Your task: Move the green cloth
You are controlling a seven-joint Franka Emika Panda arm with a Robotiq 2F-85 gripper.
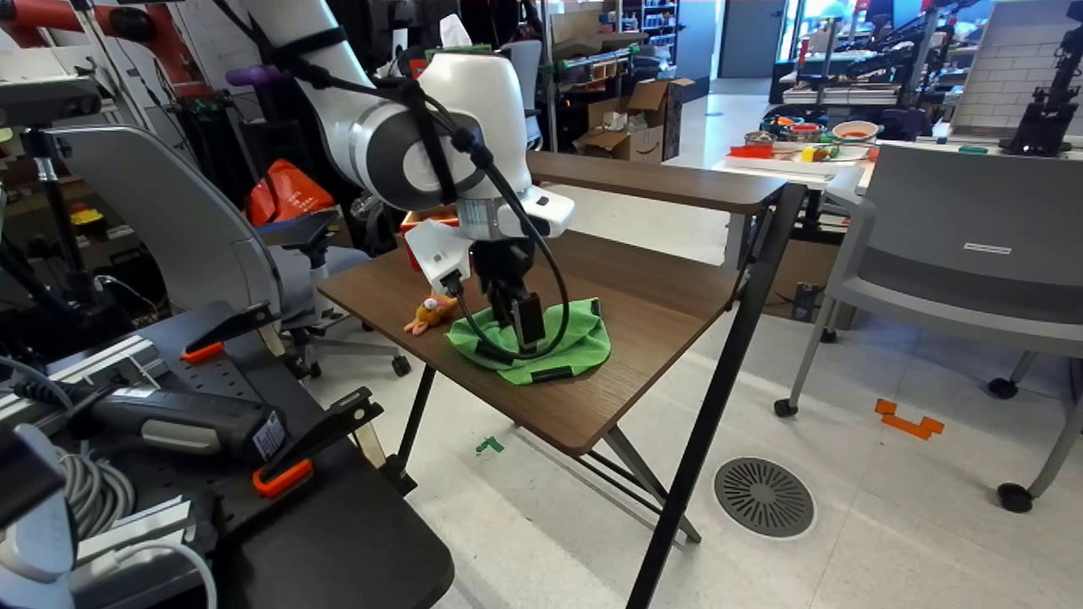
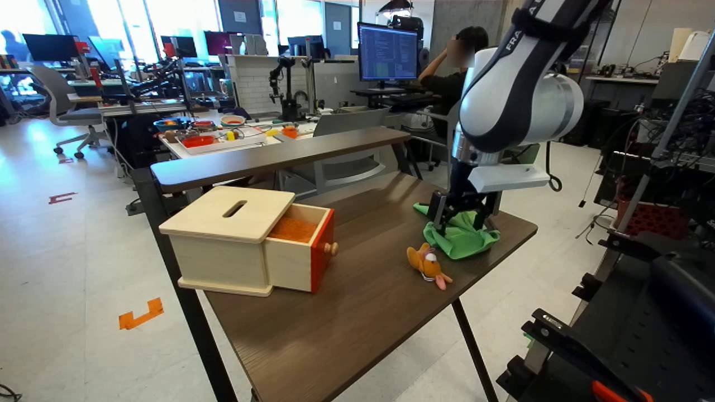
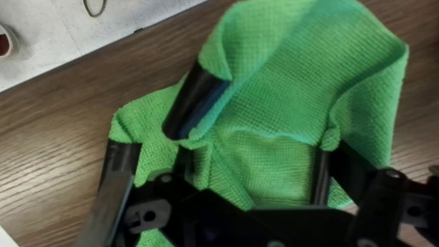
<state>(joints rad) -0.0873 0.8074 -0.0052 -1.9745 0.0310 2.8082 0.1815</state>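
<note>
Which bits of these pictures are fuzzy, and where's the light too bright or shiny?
In the wrist view, the claw is fuzzy, maybe from being so close, the weave of the cloth is clearer, and the table shines at the left; in an exterior view, the windows are washed out white, the floor has bluish glare, and a face is blurred.

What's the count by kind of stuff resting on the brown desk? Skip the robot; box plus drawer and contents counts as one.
Green cloth: 1
Orange toy: 1
Wooden drawer box: 1
Total: 3
</note>
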